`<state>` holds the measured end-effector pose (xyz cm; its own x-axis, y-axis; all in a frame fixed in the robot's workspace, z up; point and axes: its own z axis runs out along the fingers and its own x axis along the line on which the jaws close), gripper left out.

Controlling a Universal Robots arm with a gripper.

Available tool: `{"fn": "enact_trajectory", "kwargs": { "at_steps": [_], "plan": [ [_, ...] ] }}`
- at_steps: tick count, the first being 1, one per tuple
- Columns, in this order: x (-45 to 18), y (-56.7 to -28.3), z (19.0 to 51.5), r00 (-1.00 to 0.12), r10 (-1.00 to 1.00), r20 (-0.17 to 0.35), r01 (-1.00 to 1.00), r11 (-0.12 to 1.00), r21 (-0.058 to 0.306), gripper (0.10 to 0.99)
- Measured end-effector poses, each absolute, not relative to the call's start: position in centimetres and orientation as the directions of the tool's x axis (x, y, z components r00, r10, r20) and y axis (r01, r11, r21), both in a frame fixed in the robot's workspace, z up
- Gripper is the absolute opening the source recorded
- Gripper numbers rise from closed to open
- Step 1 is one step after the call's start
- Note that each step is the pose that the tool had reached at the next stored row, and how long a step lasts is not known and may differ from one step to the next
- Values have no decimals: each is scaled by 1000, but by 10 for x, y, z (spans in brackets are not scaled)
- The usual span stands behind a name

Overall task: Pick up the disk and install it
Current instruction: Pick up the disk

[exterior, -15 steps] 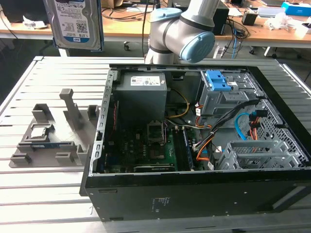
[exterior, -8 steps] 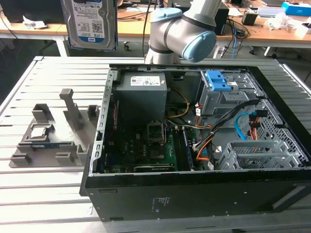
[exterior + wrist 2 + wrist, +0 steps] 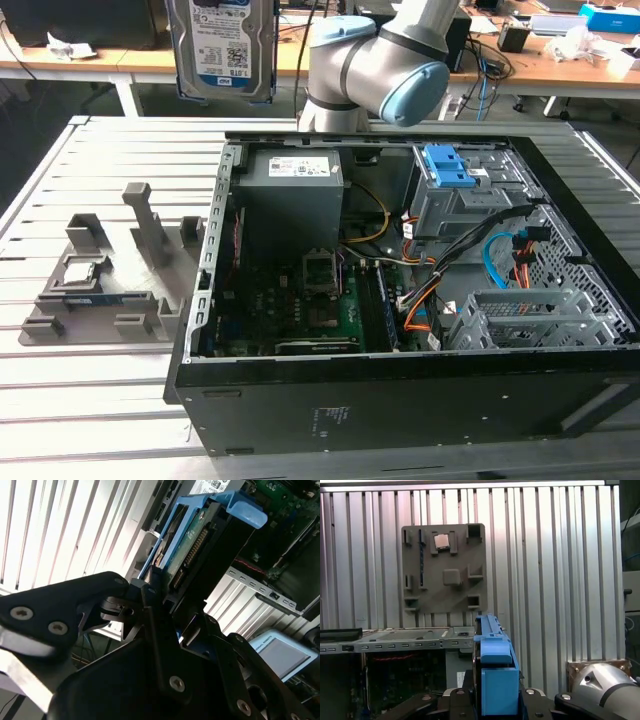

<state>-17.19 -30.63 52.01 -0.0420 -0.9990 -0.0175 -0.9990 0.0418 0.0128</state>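
Here, holding the flat silvery metal hard drive with blue plastic side rails aloft, well apart from the slatted aluminium table, beyond the far left corner of the open black computer case and to the exterior view's left of the grey robot arm. Clamping it with the black gripper, fingers clenched on the disk's rails.

Judging by the task, carrying the disk toward the case, not yet installing. Probably best done by gripping square on the rails, travelling clear of the case wall and the loose orange and black cables, and meeting the grey metal cage under its bright blue latch level rather than tilted.

Showing the white-and-blue label and the cage in the exterior view. Exposing the connector edge and the grasp in the second wrist view. Catching the disk edge-on in the first wrist view, with the grey moulded fixture and its small square silver chip beyond.
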Motion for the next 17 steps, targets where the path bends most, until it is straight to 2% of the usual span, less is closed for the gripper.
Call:
{"fn": "enact_trajectory", "kwargs": {
  "at_steps": [17],
  "plan": [
    [-99,-305,520,-42,-999,-18,-999,42,13,365]
  ]
}}
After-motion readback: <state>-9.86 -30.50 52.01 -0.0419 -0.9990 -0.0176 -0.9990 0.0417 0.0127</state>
